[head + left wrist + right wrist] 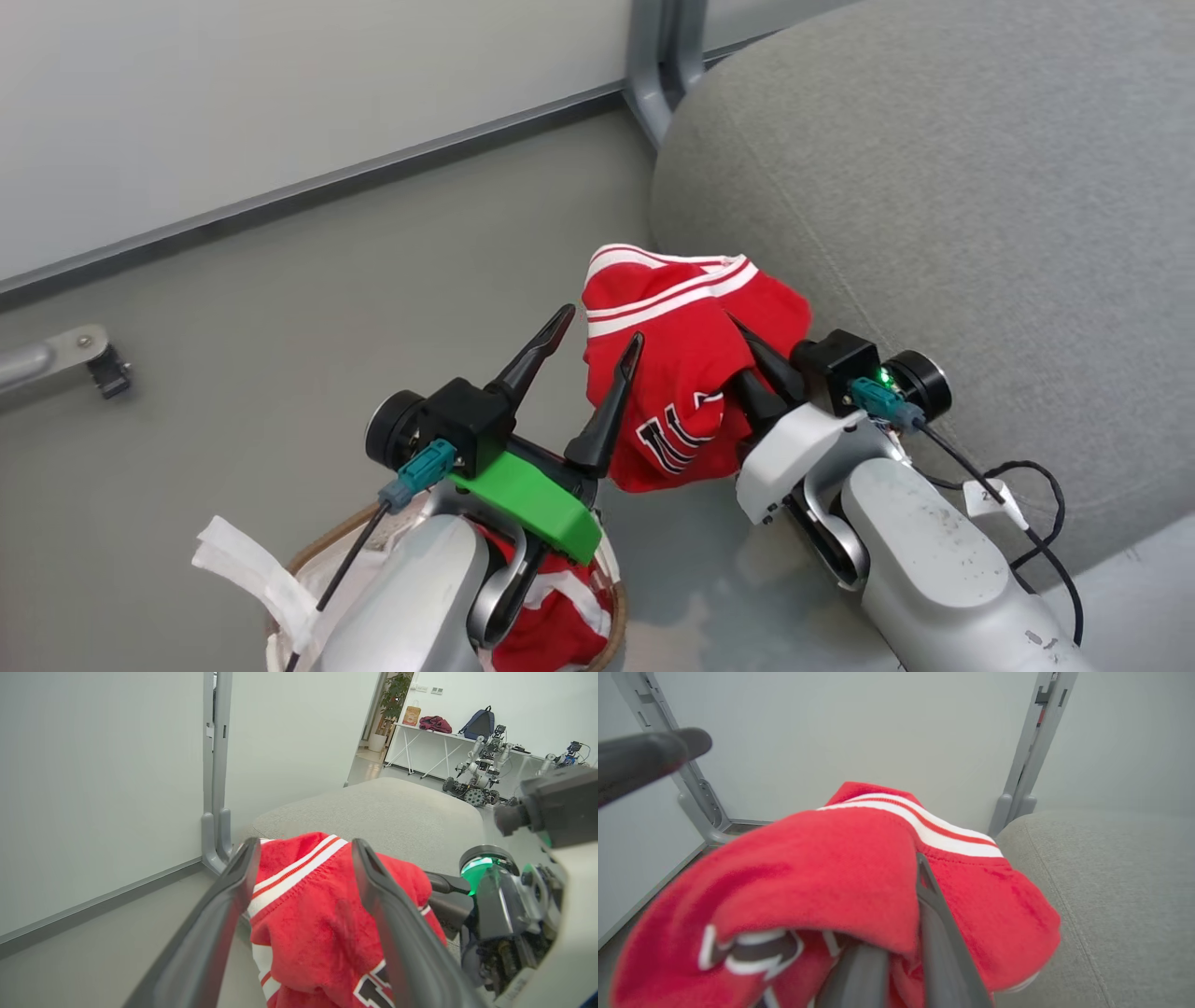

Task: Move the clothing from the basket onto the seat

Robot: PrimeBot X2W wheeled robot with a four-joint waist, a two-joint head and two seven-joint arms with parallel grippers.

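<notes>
**A:** Where's the red garment point(681, 373)?

**B:** Centre of the head view, bunched and hanging. The right gripper point(752, 359) has its fingers pressed together on a fold of it, over the floor point(280, 308).

**A:** Which way is the seat point(934, 187)?

**B:** Right and upper right of the frame, just beside the cloth. The right arm is the nearer one, I'd say.

**A:** And the left gripper point(605, 324)?

**B:** Spread wide, holding nothing, just left of the cloth. The second red garment point(551, 616) lies in the basket point(327, 546), lower left.
</notes>
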